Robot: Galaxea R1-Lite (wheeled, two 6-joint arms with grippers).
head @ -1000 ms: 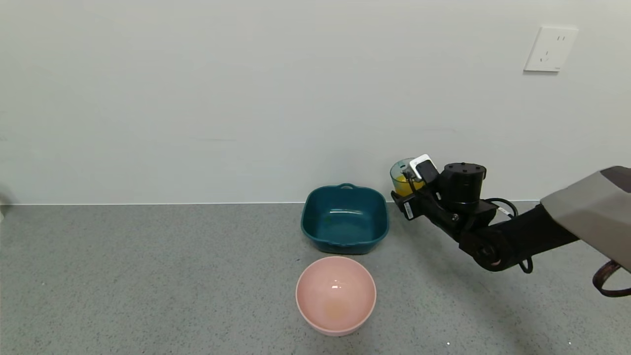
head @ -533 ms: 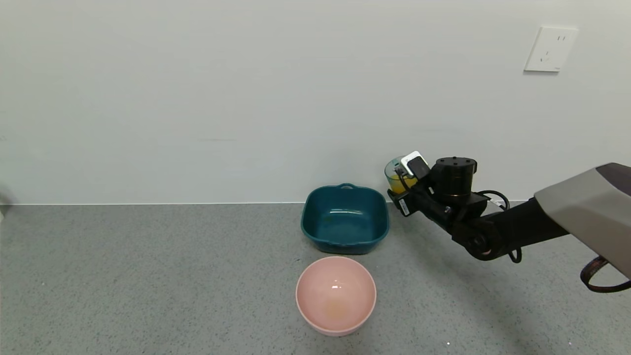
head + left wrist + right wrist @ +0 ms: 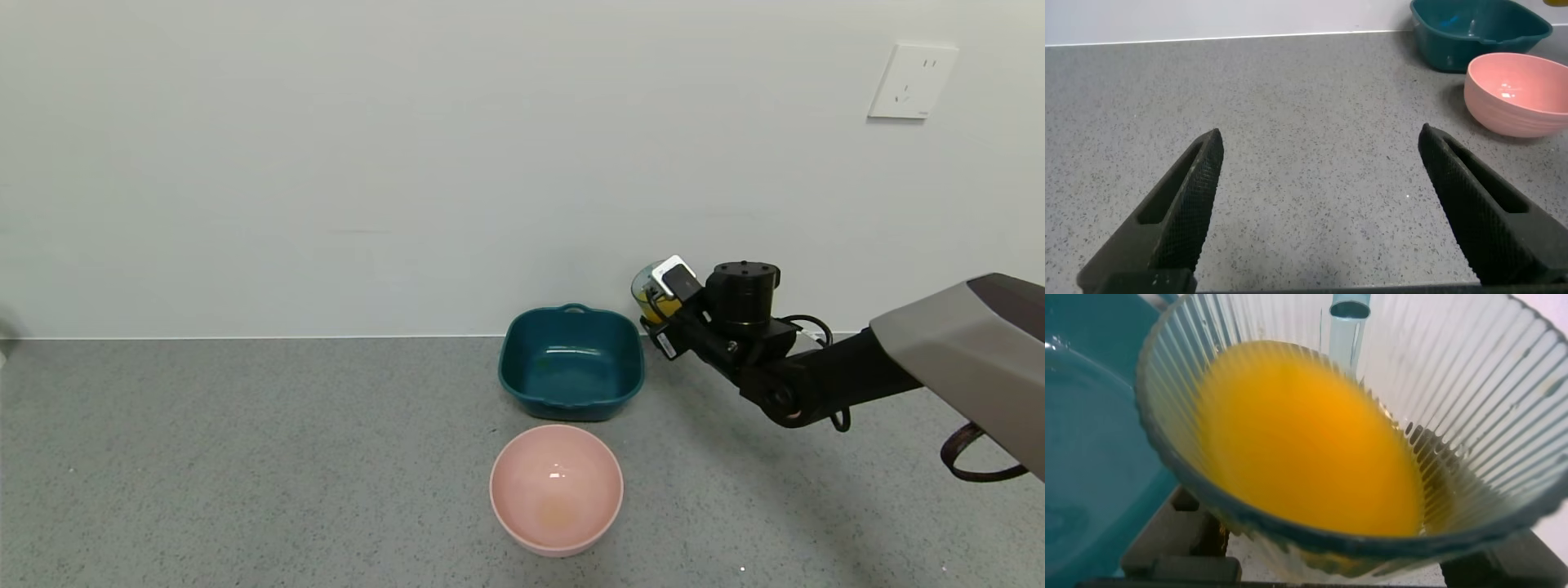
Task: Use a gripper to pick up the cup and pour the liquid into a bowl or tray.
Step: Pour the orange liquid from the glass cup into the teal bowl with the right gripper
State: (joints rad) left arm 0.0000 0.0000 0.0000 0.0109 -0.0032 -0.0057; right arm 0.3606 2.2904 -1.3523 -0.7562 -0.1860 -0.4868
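My right gripper (image 3: 657,314) is shut on the cup (image 3: 650,291), a translucent blue-green tumbler held in the air just right of the teal dish (image 3: 571,359). The cup leans a little toward the dish. The orange liquid (image 3: 658,309) is inside it. In the right wrist view the cup (image 3: 1470,416) fills the frame, the liquid (image 3: 1306,441) lies tilted inside, and the teal dish (image 3: 1086,441) shows beside it. The dish looks empty. My left gripper (image 3: 1319,204) is open and empty over bare floor, away from the dishes.
A round pink bowl (image 3: 556,488) stands in front of the teal dish; it also shows in the left wrist view (image 3: 1515,91) with the dish (image 3: 1478,33). The wall runs close behind the dish and cup. A white socket (image 3: 911,81) is on the wall.
My right arm has carried the cup a little left, closer to the teal dish's right rim. The dishes have not moved.
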